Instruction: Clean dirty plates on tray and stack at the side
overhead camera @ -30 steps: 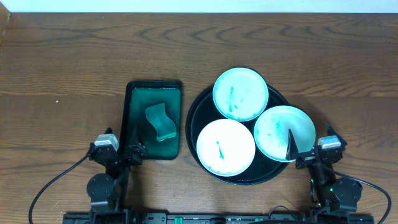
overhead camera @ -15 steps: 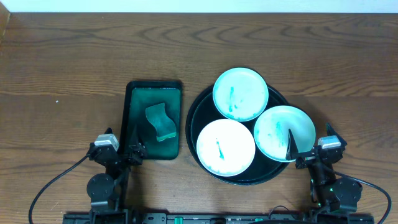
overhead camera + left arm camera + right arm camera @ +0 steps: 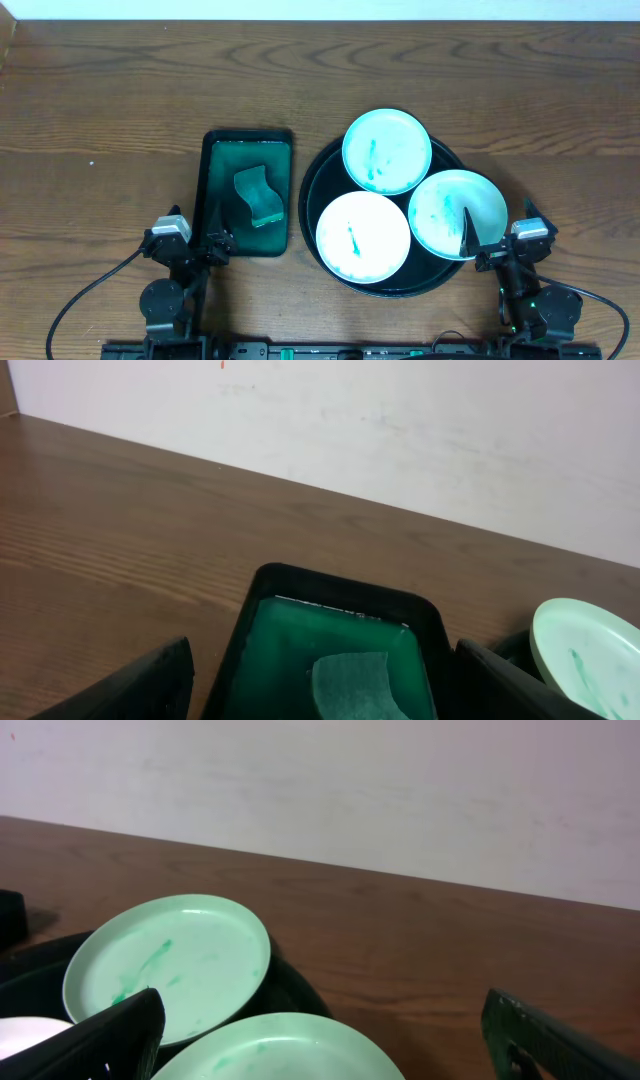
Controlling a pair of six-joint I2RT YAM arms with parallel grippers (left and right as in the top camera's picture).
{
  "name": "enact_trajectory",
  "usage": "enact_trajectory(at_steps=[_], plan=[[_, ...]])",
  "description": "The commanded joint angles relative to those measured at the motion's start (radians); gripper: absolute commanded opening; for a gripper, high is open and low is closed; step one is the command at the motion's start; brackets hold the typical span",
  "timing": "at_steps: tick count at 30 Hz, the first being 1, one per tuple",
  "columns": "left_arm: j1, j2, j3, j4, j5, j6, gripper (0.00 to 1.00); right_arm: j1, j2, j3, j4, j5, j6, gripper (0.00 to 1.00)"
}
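Overhead: smeared plates (image 3: 387,150) on the tray (image 3: 322,178) are judged light, rigid, slippery; rims are to be gripped. Both jaws are set wide.

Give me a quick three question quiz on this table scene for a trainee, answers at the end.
1. How many plates rest on the round black tray?
2. True or false: the sponge lies on the round black tray.
3. The left end effector and right end effector are: A) both open B) both shut C) one open, one shut.
Key: 1. three; 2. false, it lies in the green rectangular tray; 3. A
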Motion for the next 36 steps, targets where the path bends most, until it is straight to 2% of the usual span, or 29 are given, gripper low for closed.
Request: enact_trajectory(at_steps=[1,29,36], plan=[[-0.002,-0.005,-0.029,-0.011,0.01,0.006,0.82,-0.002,-0.001,-0.003,-0.002,-0.005,0.002,0.99],[-0.002,-0.005,-0.029,-0.01,0.01,0.006,0.82,-0.002,-0.001,-0.003,0.01,-0.005,0.002,0.99],[-0.002,-0.005,-0.029,0.012,0.022,-0.024,0.82,-0.002,-0.001,-0.002,0.156,-0.219,0.001,0.99]])
